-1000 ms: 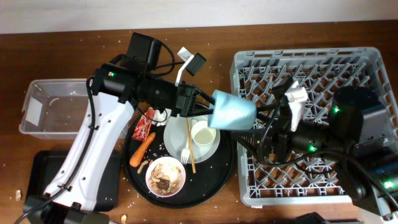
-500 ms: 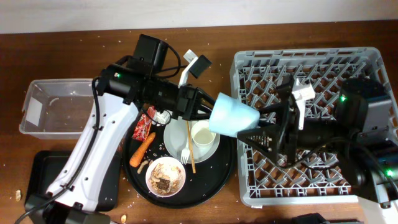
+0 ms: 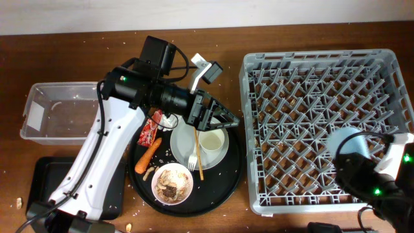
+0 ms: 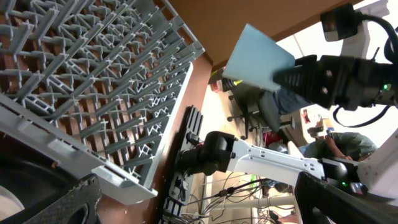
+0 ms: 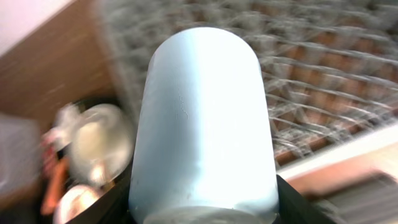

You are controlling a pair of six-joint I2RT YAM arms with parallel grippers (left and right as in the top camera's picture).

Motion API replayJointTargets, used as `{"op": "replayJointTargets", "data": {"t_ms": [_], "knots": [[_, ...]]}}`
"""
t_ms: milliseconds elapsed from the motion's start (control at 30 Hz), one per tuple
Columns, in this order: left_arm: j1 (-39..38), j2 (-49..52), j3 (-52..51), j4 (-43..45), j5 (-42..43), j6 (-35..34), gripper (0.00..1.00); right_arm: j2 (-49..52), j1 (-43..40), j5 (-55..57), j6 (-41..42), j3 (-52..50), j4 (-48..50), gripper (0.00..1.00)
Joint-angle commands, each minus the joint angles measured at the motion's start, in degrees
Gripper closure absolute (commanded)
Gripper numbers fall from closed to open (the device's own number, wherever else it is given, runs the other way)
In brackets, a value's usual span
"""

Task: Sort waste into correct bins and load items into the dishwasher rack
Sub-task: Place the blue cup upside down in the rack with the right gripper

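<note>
right gripper (image 5: 205, 208) clamps the light blue cup (image 5: 202, 112) over the dishwasher rack (image 3: 310, 97), lower right; might snag pegs. left gripper (image 3: 223, 118) gapes wide, empty.

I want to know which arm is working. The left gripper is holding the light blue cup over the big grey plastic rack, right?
Not quite. The right gripper holds the light blue cup over the big grey plastic rack; the right wrist view shows the cup between its fingers. The left gripper is open and empty.
</note>
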Motion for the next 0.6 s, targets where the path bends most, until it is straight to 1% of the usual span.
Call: {"op": "replayJointTargets", "data": {"t_ms": [0,67,100,133,167,267,300,367,433,467,500,533,567], "knots": [[-0.07,-0.35,0.48,0.02,-2.1,0.52,0.01,5.88,-6.93,11.65,3.37,-1.18,-1.09,0.49],[-0.07,-0.35,0.48,-0.68,-2.08,0.52,0.01,12.35,-11.19,11.61,1.44,-3.08,-1.38,0.49],[-0.07,-0.35,0.48,-1.68,-2.71,0.55,0.01,17.31,-13.35,10.75,-0.81,-3.85,-1.99,0.39],[-0.07,-0.35,0.48,-2.54,-4.22,0.57,0.01,21.11,-14.34,9.03,-2.84,-4.2,-2.56,0.35],[-0.07,-0.35,0.48,-2.99,-5.49,0.55,0.01,23.5,-14.62,8.04,-4.0,-4.44,-2.84,0.33],[-0.09,-0.35,0.48,-3.63,-8.68,0.55,0.01,29.0,-14.69,7.96,-4.13,-6.43,-2.1,0.3],[-0.07,-0.35,0.48,-3.82,-9.64,0.55,0.01,29.88,-14.69,8.04,-4.13,-7.26,-1.29,0.28],[-0.07,-0.35,0.48,-5.11,-13.31,0.55,0.01,30.25,-14.69,8.11,-4.09,-7.52,1.29,0.14],[-0.07,-0.35,0.48,-6.78,-17.0,0.55,0.01,28.2,-14.69,7.89,-4.31,-6.8,2.43,0.07],[-0.07,-0.35,0.48,-7.13,-17.66,0.55,0.01,27.19,-14.69,7.69,-4.37,-6.69,2.51,0.07],[-0.07,-0.35,0.48,-7.19,-17.66,0.55,0.01,25.77,-14.69,5.14,-6.78,-6.69,2.05,0.07],[-0.07,-0.35,0.48,-7.19,-17.66,0.55,0.01,23.96,-14.62,1.11,-8.98,-6.71,-0.74,0.09],[-0.07,-0.35,0.48,-7.28,-17.68,0.55,0.01,22.97,-14.62,1.36,-9.22,-6.75,-2.16,0.11]]}}
